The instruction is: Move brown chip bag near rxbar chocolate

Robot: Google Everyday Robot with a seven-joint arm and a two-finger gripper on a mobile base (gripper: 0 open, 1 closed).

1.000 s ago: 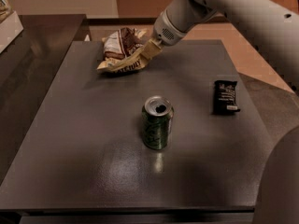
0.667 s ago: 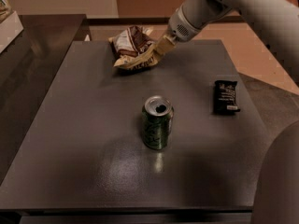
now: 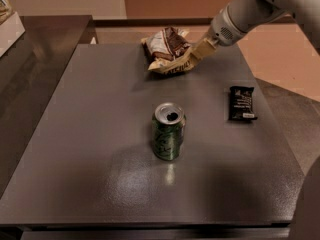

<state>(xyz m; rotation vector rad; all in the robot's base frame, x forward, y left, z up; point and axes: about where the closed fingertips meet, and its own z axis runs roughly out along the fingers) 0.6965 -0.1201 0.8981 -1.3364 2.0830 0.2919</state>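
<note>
Item 1, brown chip bag (image 3: pixel 167 51): far side of the desk (image 3: pixel 90 134), held by my gripper (image 3: pixel 196 53), which is clenched on its right edge.
Change logged: the bag has shifted rightward over the last second.
Item 2, rxbar chocolate (image 3: pixel 242 103): right side, well apart from the bag.
Item 3, green soda can (image 3: pixel 168 131): centre, unmoved.
I judge the carry is under way and placement is pending.

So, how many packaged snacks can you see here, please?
2: the brown chip bag at the back, held by the gripper; the rxbar chocolate lying on the right. None seems hidden.
</note>
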